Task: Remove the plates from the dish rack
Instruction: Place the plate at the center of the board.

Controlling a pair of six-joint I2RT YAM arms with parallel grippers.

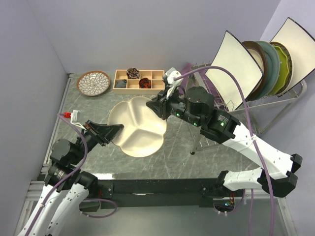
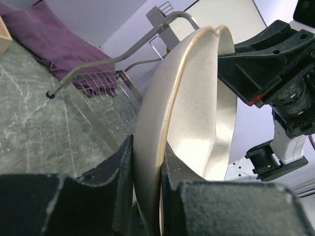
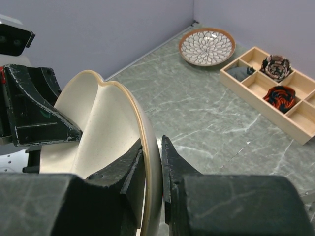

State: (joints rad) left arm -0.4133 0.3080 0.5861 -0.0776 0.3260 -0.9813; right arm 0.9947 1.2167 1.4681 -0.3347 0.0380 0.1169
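Note:
A cream divided plate (image 1: 138, 127) hangs above the middle of the table, held by both arms. My left gripper (image 1: 114, 132) is shut on its near-left rim, and in the left wrist view the pads of that gripper (image 2: 147, 142) press both faces of the plate (image 2: 197, 113). My right gripper (image 1: 160, 105) is shut on the far-right rim; its wrist view shows the gripper (image 3: 151, 142) clamping the plate (image 3: 98, 128). The dish rack (image 1: 275, 105) stands at the right, holding a white square plate (image 1: 235, 69), a teal plate (image 1: 270, 64), a yellow-green plate (image 1: 283, 61) and another white square (image 1: 298, 39).
A brown-rimmed petal-patterned plate (image 1: 93, 82) lies flat at the back left of the table. Beside it sits a wooden compartment tray (image 1: 139, 79) with small items. A purple cloth (image 2: 59, 44) lies behind the rack's tubular leg (image 2: 108, 64). Walls close in on the left and at the back.

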